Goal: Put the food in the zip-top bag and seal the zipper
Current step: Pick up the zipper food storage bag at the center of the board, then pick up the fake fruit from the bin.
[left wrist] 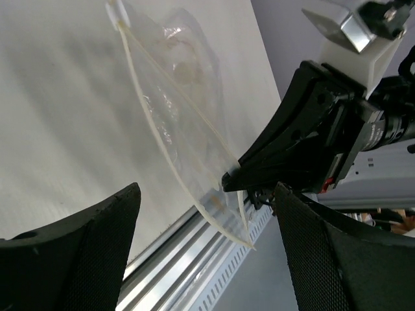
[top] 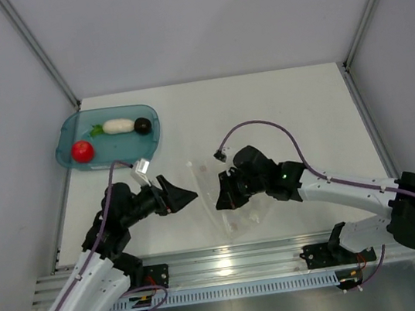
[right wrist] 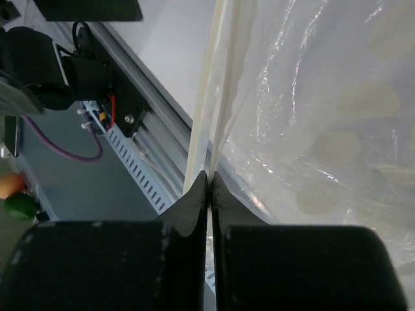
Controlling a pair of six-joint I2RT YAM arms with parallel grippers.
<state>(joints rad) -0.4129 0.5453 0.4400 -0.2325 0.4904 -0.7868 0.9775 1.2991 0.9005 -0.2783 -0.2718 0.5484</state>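
**Top view:** teal tray (top: 69,131) sits at the far-left corner of the table (top: 278,106). All 3 foods are in it: red tomato (top: 82,150) at the near-left, white radish (top: 117,126) w/ green leaves along the far side, dark round piece (top: 142,125) right beside the radish. The zip-top bag (top: 242,217) is well apart from the tray, at the near-middle of the table, betw. the 2 hands, w/ no food in it. R hand (top: 220,200) is pinched on the bag's left edge. L hand (top: 182,190) is just left of it, fingers spread, holding nothing. There's a small white piece (top: 141,166) on the L arm's wrist, by the cable; any print on it is too small to read.

**L wrist view:** the L hand's fingers (left wrist: 97,253) stand wide apart w/ nothing betw. them. Beyond them the bag stands on edge, clear and crinkly. Its zipper (left wrist: 153,129) shows as a pale strip down the near edge. R hand grips that edge at the low end, close to the alu rail (left wrist: 194,272).

**R wrist view:** R hand's fingers are pressed together on the zipper strip. The rest of the bag spreads off to the right.
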